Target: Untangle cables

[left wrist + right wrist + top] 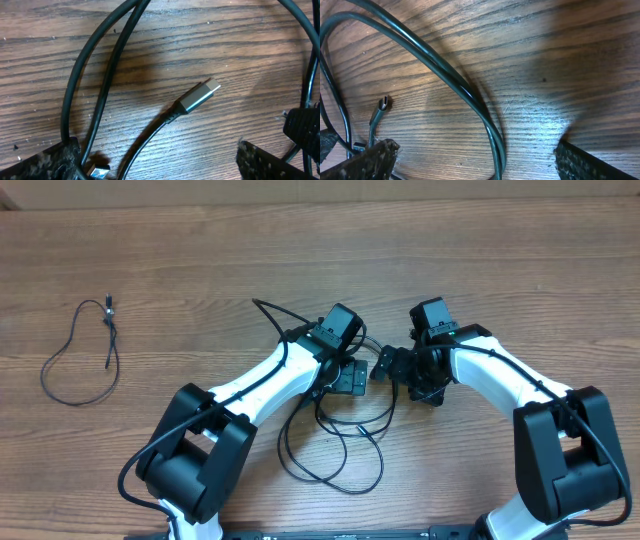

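Note:
A tangle of thin black cables (340, 442) lies at the table's centre front, under both arms. One separate cable (78, 358) lies in a loop at the far left. My left gripper (350, 376) is open low over the tangle. Its wrist view shows a cable with a grey plug (200, 95) between the open fingers (157, 150), and a blue-tongued USB plug (98, 172) beside the left finger. My right gripper (396, 366) is open too. Two cable strands (487, 125) run side by side between its fingers (475, 150), with a small plug (384, 104) at left.
The wooden table (200, 260) carries only the cables and the arms. The two grippers sit close together, nearly touching, above the tangle's upper part.

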